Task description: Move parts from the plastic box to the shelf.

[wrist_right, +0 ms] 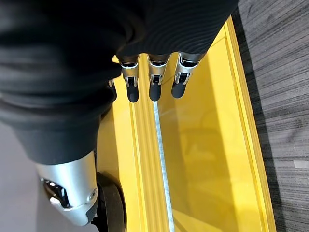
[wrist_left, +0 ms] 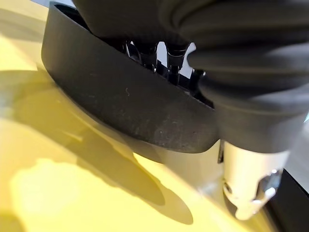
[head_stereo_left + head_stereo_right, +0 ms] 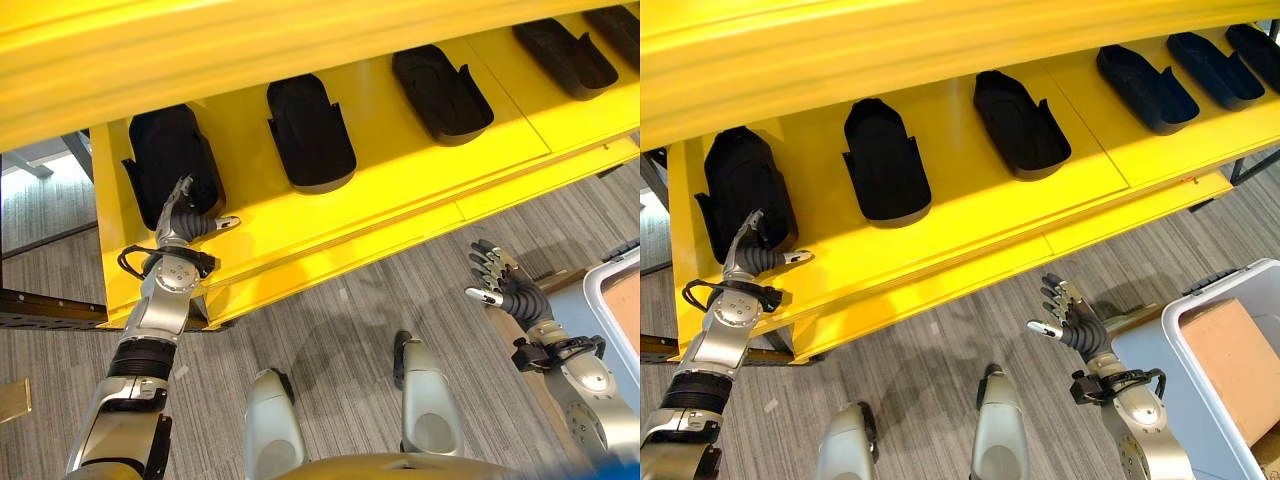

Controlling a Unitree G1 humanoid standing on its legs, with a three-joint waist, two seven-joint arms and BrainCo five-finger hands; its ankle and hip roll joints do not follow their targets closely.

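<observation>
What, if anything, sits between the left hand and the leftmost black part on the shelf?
Nothing visible: the left hand is already at the near end of the leftmost black part on the yellow shelf, fingers reaching over its rim.

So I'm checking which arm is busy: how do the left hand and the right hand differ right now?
The left hand is up at the yellow shelf, its fingers reaching into the leftmost black part; the right hand hangs over the floor, below the shelf edge, touching nothing. The right hand's fingers are spread open and empty; the left's are hidden inside the part. Both wear dark ribbed covers.
</observation>
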